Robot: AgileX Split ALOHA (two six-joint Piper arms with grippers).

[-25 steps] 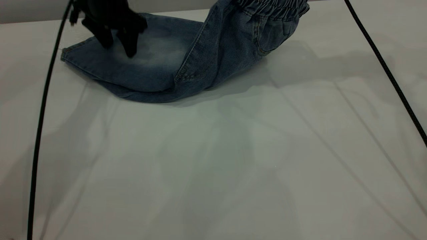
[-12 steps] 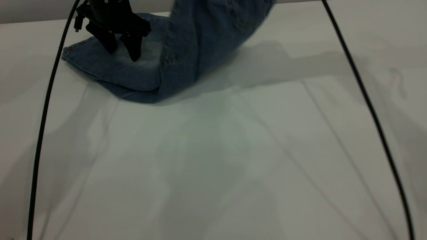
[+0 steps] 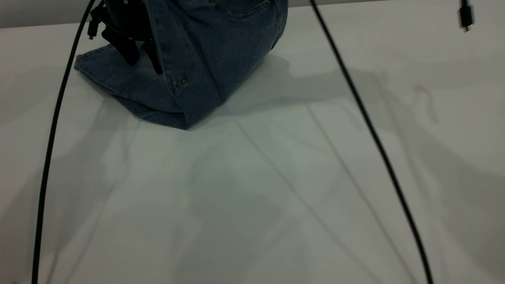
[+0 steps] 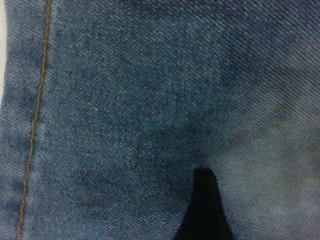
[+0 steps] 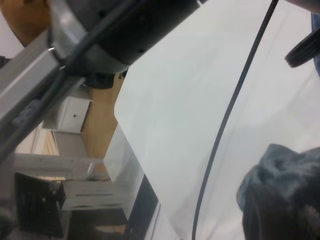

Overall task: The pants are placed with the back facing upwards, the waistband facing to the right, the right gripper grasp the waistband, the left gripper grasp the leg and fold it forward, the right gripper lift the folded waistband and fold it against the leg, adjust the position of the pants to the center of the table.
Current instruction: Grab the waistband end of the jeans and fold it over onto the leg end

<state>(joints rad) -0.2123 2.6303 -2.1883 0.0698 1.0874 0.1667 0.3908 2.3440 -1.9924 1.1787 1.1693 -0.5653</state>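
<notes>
The pants (image 3: pixel 205 59) hang raised over the bench (image 3: pixel 276 177); the left tool (image 3: pixel 142 59) presses spread-fingered on their flat leg; the right tool is shut.

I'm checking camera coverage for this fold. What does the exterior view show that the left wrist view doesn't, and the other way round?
Only the exterior view shows two black cables crossing the white table, and the waistband end of the pants raised and swung over the flat leg, with the left claw pointing down at that leg. Only the left wrist view shows the denim weave close up, a tan stitched seam and one black fingertip against the cloth. Both show the blue denim and the left claw.
</notes>
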